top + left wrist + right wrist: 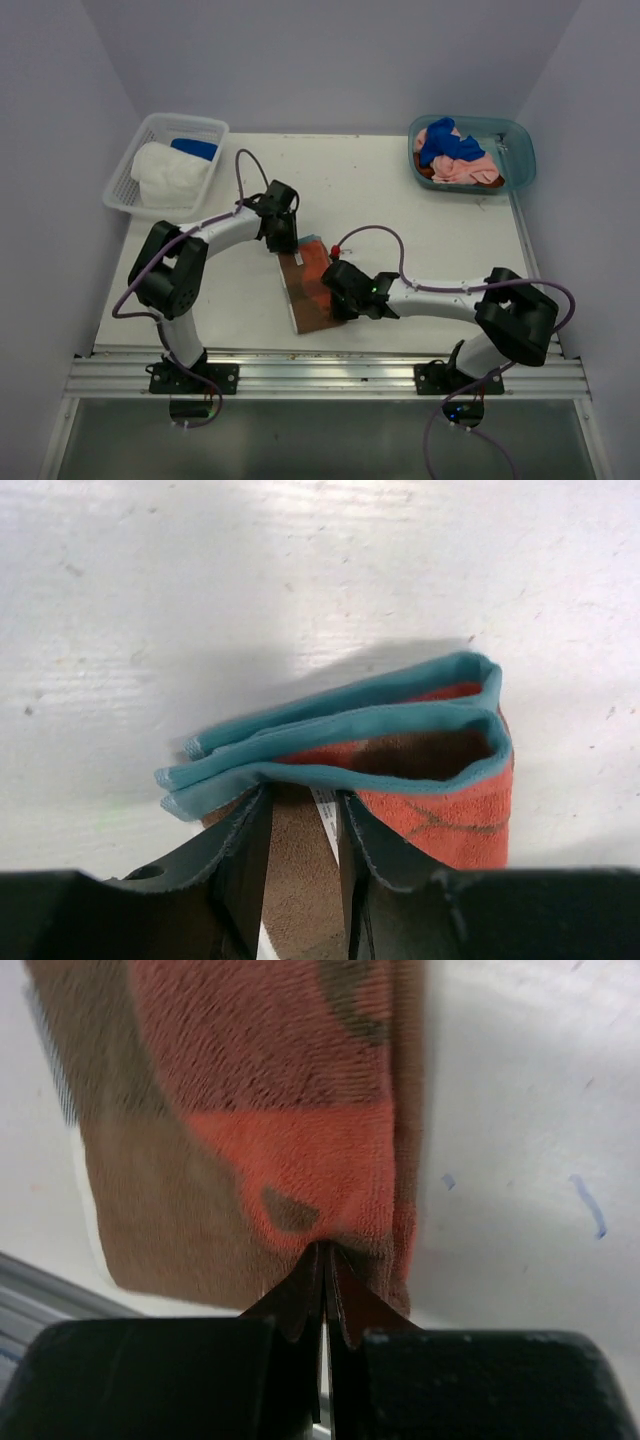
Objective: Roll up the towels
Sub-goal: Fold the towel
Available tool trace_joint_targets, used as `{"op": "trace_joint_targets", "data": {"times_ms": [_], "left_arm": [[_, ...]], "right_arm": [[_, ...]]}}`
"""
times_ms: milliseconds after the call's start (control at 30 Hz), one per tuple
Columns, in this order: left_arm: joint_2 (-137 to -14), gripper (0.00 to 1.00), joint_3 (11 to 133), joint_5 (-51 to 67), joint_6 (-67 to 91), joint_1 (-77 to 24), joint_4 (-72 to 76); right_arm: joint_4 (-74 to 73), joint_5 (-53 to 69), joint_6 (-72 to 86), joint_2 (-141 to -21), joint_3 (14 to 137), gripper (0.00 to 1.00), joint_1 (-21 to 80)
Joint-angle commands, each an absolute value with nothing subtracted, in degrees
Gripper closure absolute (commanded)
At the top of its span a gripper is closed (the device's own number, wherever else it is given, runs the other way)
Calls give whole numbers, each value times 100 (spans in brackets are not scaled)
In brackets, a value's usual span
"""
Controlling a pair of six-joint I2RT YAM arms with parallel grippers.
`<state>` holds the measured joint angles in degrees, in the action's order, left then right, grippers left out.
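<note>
The towel [305,295], likely light and limp, lies mid-table between your arms, right gripper [325,1255] pinched shut on its near edge, left gripper [303,810] part-open astride the far fold: grip at the hems.

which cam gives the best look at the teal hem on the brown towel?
Left wrist: the teal hem crosses mid-frame, and its stacked folds are sharp along the brown towel. Top external shows only a teal sliver at the towel's far end. Right wrist shows blurred brown and orange terry, no clear hem.
</note>
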<state>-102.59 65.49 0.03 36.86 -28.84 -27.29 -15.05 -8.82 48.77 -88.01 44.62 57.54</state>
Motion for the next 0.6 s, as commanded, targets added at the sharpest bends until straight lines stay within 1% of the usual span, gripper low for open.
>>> {"op": "trace_joint_targets", "data": {"times_ms": [0, 100, 167, 300, 433, 467, 567], "left_arm": [[-10398, 65, 7109, 185, 3437, -2891, -2549], [-10065, 64, 7260, 44, 3270, -2927, -2645], [-9723, 63, 7234, 26, 3191, -2927, -2742], [-9098, 63, 7023, 26, 3103, -2935, -3022], [-8272, 63, 6392, 210, 3216, -2962, -3068], [-7949, 63, 6242, 263, 3286, -2997, -3033], [-7508, 63, 5627, 623, 3550, -3111, -2813]], "right_arm": [[-2108, -1589, 5318, -8368, 4614, 100, 6143], [-2592, -2126, 5028, -7946, 4825, 100, 6152], [-2672, -2328, 4764, -7797, 4930, 97, 6152], [-2656, -2365, 4588, -7866, 5028, 97, 6152], [-2190, -1987, 4448, -7936, 4904, 97, 6152], [-2171, -1960, 4421, -8006, 4939, 96, 6152], [-2223, -1925, 4193, -8392, 5272, 96, 6152]]}}
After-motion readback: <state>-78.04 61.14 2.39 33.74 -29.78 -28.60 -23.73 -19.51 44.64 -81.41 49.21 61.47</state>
